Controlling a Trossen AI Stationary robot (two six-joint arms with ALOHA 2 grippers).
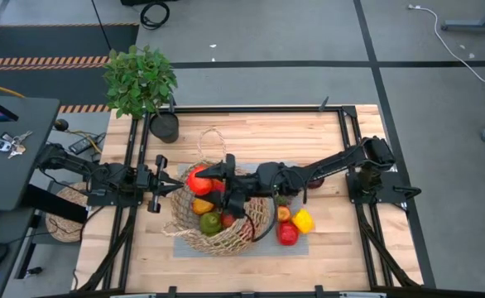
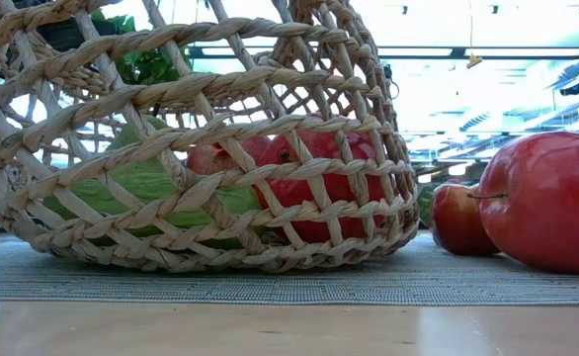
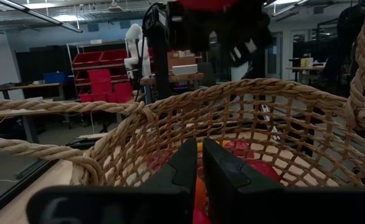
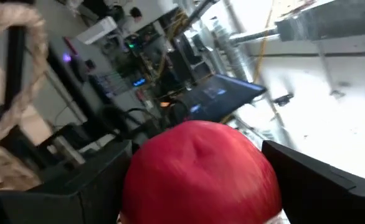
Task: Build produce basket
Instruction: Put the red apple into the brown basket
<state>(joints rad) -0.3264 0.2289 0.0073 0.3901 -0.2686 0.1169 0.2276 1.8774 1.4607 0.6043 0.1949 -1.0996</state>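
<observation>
Basket (image 1: 218, 223) part-filled; several pieces lay beside it on the worktop (image 1: 325, 141). Right tool (image 1: 212, 184) grasped a red fruit (image 4: 201, 171) over the basket. Left tool (image 1: 165, 189) clenched empty at the rim.

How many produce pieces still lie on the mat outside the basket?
At least 4 visible: a small orange piece, a yellow piece and two red pieces, all right of the round tan wicker basket. The arm may hide others.

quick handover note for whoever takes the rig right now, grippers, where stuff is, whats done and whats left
Right gripper: over the basket, shut on a red fruit.
Left gripper: shut, at the basket's left rim, empty.
Done: orange and green pieces lie in the basket.
Left: release the red fruit, then load the yellow pepper, red apple and nearby pieces on the mat.
</observation>
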